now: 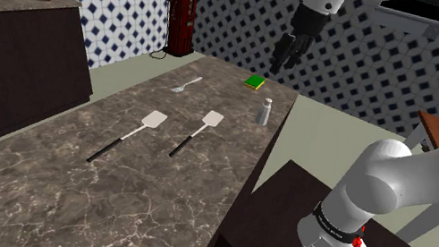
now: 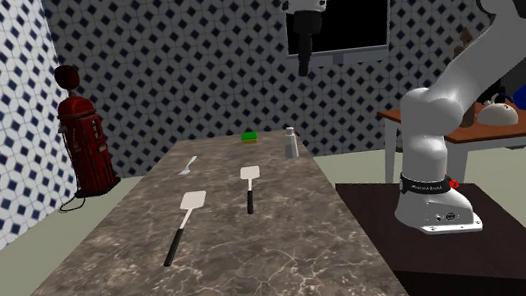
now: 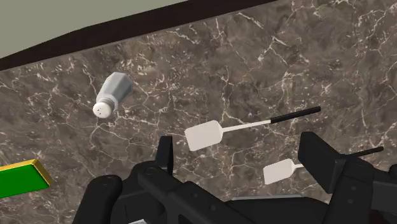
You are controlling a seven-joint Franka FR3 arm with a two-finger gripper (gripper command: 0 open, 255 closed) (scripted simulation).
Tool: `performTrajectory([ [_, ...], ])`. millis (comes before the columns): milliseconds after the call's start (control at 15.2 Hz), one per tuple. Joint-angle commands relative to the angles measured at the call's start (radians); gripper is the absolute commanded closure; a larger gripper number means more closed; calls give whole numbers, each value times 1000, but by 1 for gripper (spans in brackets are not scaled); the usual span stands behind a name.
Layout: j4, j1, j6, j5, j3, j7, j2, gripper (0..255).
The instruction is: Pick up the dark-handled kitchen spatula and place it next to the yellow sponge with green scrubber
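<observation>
Two spatulas with white blades and dark handles lie side by side on the marble counter (image 1: pixel 46 181). One spatula (image 1: pixel 196 133) (image 2: pixel 250 185) (image 3: pixel 210 134) is nearer the grey shaker (image 1: pixel 263 112) (image 2: pixel 291 144) (image 3: pixel 112 94). The other spatula (image 1: pixel 133 134) (image 2: pixel 185 218) (image 3: pixel 283 171) lies farther from it. The yellow sponge with a green top (image 1: pixel 254 82) (image 2: pixel 248 134) (image 3: pixel 23 179) sits at the counter's far end. My gripper (image 1: pixel 280 61) (image 2: pixel 303 55) (image 3: pixel 245 149) hangs open high above the far end, holding nothing.
A small white utensil (image 1: pixel 186 85) (image 2: pixel 188 165) lies beyond the spatulas. A red pump-shaped object (image 1: pixel 182 12) (image 2: pixel 84 141) stands on the floor by the patterned wall. A dark cabinet (image 1: pixel 11 58) flanks the counter. A wooden table (image 2: pixel 470 130) stands behind my stand (image 1: pixel 308 241).
</observation>
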Motion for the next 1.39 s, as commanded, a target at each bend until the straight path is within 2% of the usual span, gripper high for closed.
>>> performTrajectory([
  [0,0,0,0,0,0,0,0,0],
  [396,-65,-75,128,92,164,373,97,0],
  [792,-63,-159,267,156,320,742,268,0],
  [1056,-32,-222,363,165,415,990,414,0],
  [1320,16,-285,458,136,495,1247,581,0],
])
